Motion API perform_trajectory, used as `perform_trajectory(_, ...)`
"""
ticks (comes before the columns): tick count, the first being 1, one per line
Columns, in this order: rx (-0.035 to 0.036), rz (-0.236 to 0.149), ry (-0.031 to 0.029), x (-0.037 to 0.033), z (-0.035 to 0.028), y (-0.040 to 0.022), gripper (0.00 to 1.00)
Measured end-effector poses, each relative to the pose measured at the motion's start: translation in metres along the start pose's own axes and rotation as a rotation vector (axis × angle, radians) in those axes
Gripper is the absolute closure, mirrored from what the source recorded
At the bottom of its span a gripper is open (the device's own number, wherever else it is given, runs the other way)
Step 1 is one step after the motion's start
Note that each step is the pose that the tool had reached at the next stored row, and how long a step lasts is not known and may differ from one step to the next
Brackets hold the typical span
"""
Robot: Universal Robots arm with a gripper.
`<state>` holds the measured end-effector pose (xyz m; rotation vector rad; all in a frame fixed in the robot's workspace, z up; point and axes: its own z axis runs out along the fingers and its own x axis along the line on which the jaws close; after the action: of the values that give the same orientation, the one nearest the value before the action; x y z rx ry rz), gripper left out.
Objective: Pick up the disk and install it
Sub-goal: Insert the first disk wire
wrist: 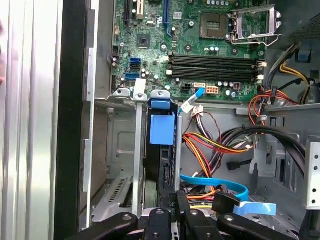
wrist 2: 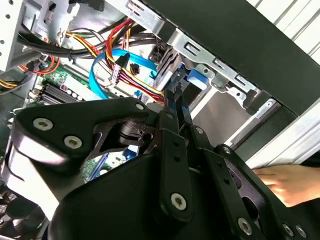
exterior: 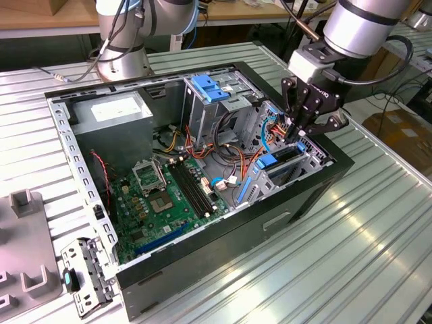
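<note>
The black linkage-fingered gripper [exterior: 299, 130] sits at right of centre in the exterior view, fingers drawn together at the top edge of the disk [exterior: 278, 162], a flat grey metal hard drive in a bright blue plastic frame. Whether they actually pinch it I cannot tell. The disk stands on edge directly below the fingertips, seated in the silver sheet-metal drive bay [exterior: 312, 154] of the open black computer case [exterior: 317, 189], its long axis running down into the slot. In the first wrist view its smooth blue frame [wrist: 162, 127] shows between the bay's rails.
</note>
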<state>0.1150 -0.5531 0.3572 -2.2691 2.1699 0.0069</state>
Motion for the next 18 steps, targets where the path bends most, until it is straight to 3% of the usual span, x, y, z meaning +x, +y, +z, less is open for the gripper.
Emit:
perform_trajectory(4, -0.0003, 0.002, -0.0002, 0.0033, 0.0048, 0.0010, 0.83)
perform_trajectory(18, -0.0003, 0.021, -0.0001, 0.0035, 0.0080, 0.0010, 0.83)
